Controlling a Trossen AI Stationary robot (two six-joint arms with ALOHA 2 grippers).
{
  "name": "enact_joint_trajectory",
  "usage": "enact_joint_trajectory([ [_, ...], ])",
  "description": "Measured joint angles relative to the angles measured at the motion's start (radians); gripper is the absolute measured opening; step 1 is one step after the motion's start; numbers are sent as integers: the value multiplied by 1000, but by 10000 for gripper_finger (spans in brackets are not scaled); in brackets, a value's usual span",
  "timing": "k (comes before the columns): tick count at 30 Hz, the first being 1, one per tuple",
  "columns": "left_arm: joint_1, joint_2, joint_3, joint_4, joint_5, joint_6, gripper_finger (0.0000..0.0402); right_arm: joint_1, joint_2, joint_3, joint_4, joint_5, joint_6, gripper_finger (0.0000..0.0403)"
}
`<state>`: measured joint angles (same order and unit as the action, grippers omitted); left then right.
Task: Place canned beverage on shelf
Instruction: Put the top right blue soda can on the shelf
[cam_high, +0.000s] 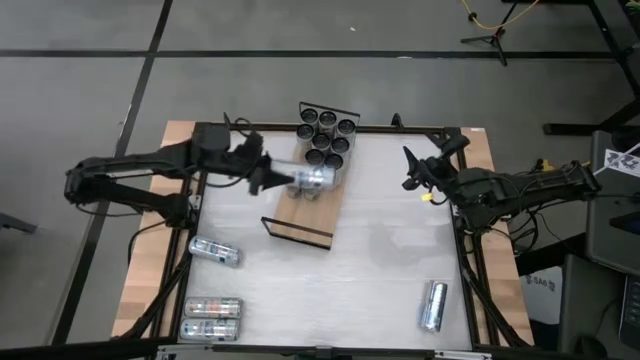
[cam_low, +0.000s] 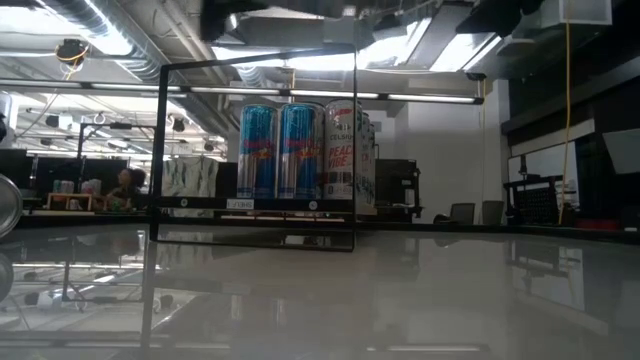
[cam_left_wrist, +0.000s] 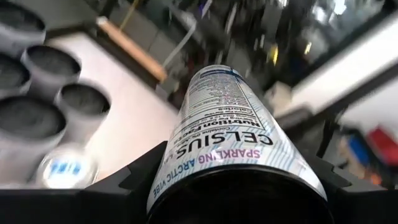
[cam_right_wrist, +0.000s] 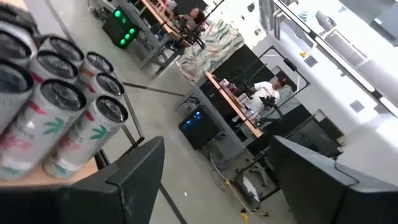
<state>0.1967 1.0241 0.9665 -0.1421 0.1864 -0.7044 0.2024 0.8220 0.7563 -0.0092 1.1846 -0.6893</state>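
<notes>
White tabletop (cam_high: 330, 270) carries the shelf (cam_high: 318, 205), its far end packed with upright cans (cam_high: 325, 137). Over the shelf's middle the left gripper (cam_high: 285, 180) clamps a Celsius can (cam_high: 314, 178) lying sideways. Right of the shelf, the right gripper (cam_high: 410, 168) hovers, fingers spread, empty.

count: upright cans on the shelf (cam_high: 318, 212) — eight (cam_high: 328, 135); one can (cam_high: 312, 179) in the left pincer (cam_high: 290, 180); loose cans lying on the desk (cam_high: 380, 270) — four (cam_high: 215, 251); wire rails — two (cam_high: 296, 232).
</notes>
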Motion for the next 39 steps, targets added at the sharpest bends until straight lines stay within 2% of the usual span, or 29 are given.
enact_joint_trajectory([
  [8, 0, -112, 0, -425, 15, 127, 245, 0, 0, 0, 8, -5, 173, 285],
  [14, 0, -134, 0, -577, 15, 224, 245, 0, 0, 0, 8, -158, 294, 285],
  [21, 24, -118, 30, -617, -9, 342, 245, 0, 21, 0, 14, -349, 430, 285],
  [26, 52, -28, 191, -747, -75, 452, 245, -4, 58, 0, 15, -394, 476, 285],
  [31, 50, 145, 397, -945, -116, 533, 245, -46, 104, 0, 16, -416, 487, 285],
  [39, -3, 428, 645, -1199, -116, 609, 245, -142, 158, 0, 15, -614, 545, 285],
])
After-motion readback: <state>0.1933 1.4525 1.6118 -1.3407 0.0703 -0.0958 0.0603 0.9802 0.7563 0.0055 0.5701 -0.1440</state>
